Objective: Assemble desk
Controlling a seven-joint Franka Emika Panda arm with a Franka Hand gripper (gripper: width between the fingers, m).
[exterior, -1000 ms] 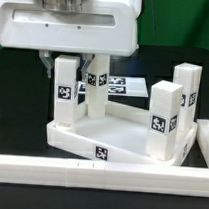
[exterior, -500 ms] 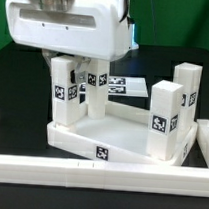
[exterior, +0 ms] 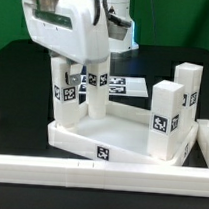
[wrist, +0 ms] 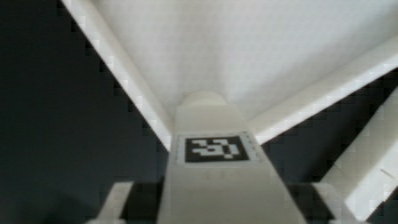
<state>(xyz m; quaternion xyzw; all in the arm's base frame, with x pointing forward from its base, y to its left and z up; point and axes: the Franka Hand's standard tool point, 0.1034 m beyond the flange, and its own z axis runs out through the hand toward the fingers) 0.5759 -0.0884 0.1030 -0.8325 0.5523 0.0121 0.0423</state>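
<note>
The white desk tabletop (exterior: 80, 141) lies upside down with four white tagged legs standing at its corners. My gripper (exterior: 65, 60) hangs over the front leg (exterior: 64, 90) on the exterior view's left, its hand turned at an angle. In the wrist view that leg (wrist: 222, 150) stands between my fingers (wrist: 118, 200), and the jaws are closed on it. The tabletop's inner face (wrist: 267, 50) shows beyond the leg. The other legs stand at the back left (exterior: 97, 87), back right (exterior: 186, 87) and front right (exterior: 164, 121).
A long white border rail (exterior: 88, 172) runs along the front and another (exterior: 206, 139) stands on the exterior view's right. The marker board (exterior: 129, 87) lies flat behind the desk. The table surface is black.
My hand has turned about its vertical axis over the front left leg and now looks narrower and tilted. That leg has turned with my hand; the desk and its other legs have hardly moved.
</note>
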